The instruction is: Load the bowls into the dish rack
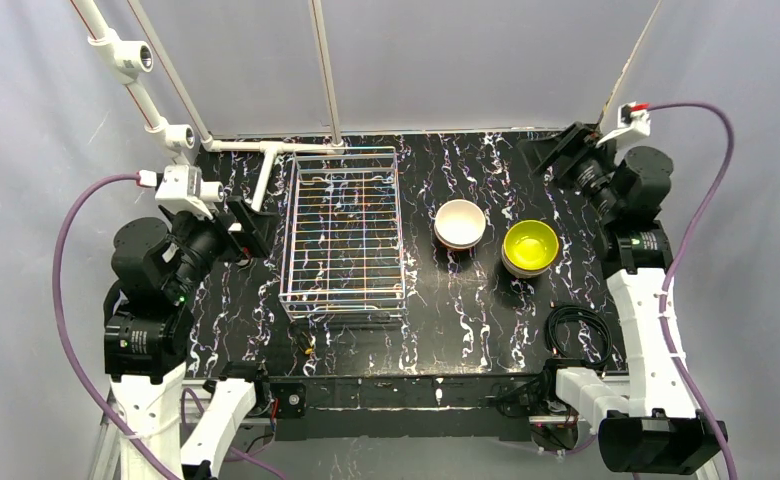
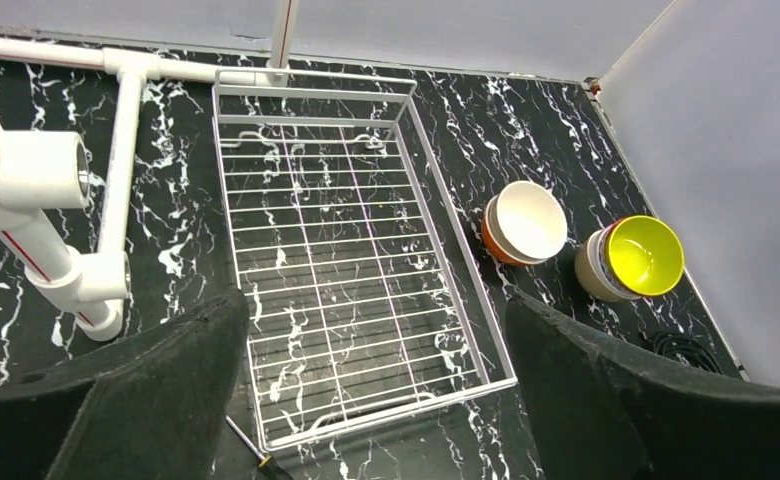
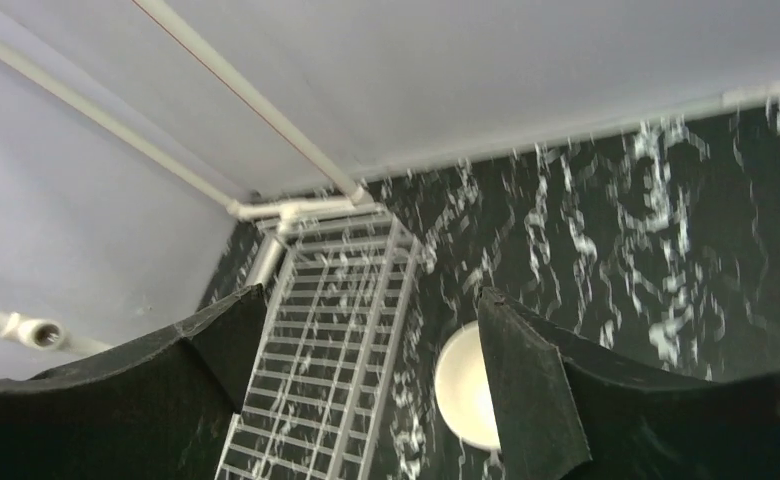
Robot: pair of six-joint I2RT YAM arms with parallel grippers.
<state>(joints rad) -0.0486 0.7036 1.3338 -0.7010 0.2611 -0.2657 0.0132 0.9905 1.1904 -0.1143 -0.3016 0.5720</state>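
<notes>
The dish rack [image 1: 344, 232] is a white wire basket standing empty at mid table; it also shows in the left wrist view [image 2: 336, 270] and the right wrist view [image 3: 341, 350]. To its right a white bowl [image 1: 460, 222] sits nested on an orange bowl [image 2: 494, 243]. Further right a lime-yellow bowl [image 1: 530, 243] sits nested on a beige bowl [image 2: 594, 272]. Any other bowls lie hidden in these stacks. My left gripper [image 1: 254, 226] is open and empty, left of the rack. My right gripper [image 1: 566, 150] is open and empty, at the far right behind the bowls.
A white pipe frame [image 1: 256, 150] runs along the back left, close to the rack's far corner. A coiled black cable [image 1: 578, 330] lies at the near right. A small screwdriver [image 1: 308, 345] lies in front of the rack. Grey curtains surround the table.
</notes>
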